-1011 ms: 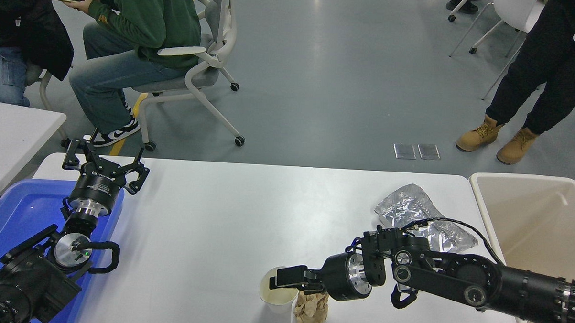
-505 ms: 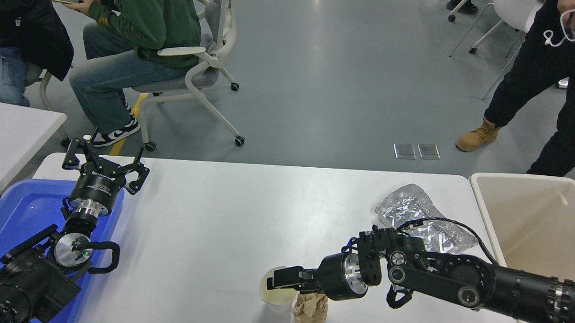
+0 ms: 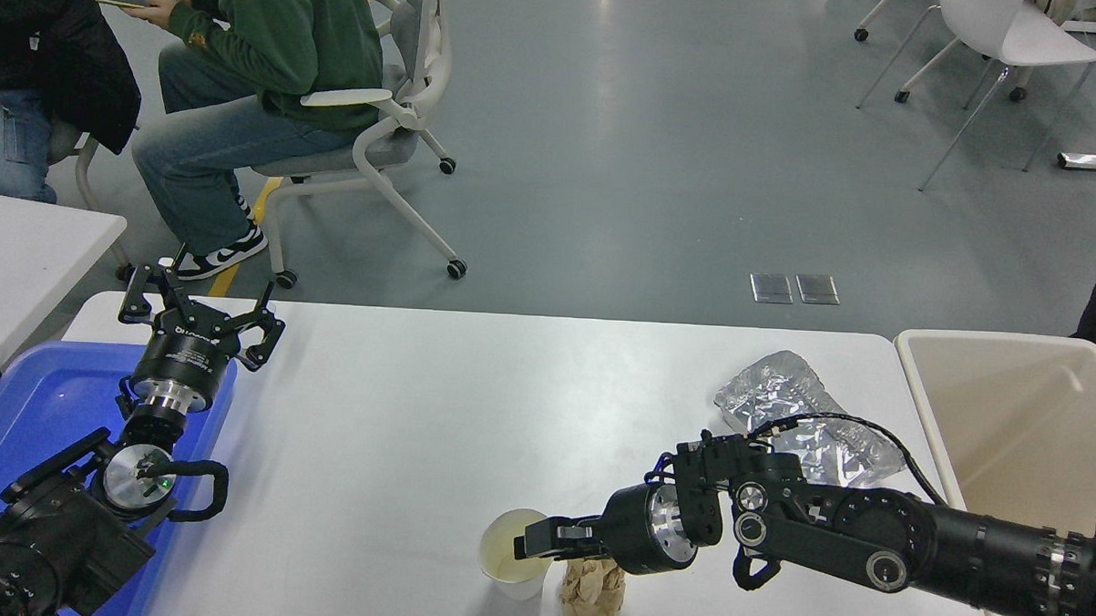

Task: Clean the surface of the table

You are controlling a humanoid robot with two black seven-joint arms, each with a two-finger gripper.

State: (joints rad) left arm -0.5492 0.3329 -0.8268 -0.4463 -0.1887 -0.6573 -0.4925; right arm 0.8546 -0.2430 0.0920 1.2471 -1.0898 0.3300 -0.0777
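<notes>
The white table surface (image 3: 417, 404) carries a white paper cup (image 3: 510, 555) near its front edge, a crumpled brown paper wad (image 3: 593, 590) just right of the cup, and a crumpled silver foil wrapper (image 3: 795, 410) at the back right. My right gripper (image 3: 540, 537) reaches in from the right, low over the brown wad, its fingers pinched together on the cup's right rim. My left gripper (image 3: 201, 319) is parked open at the far left, over the back edge of a blue tray (image 3: 25, 408).
A beige bin (image 3: 1027, 416) stands against the table's right end. A smaller white table (image 3: 21, 244) sits at the far left. Two people sit on chairs beyond the table's back left, and white chairs stand at the top right.
My right gripper has slid left and slightly toward the front edge, and the cup has shifted left with it. The standing person at the top right has walked almost out of view.
</notes>
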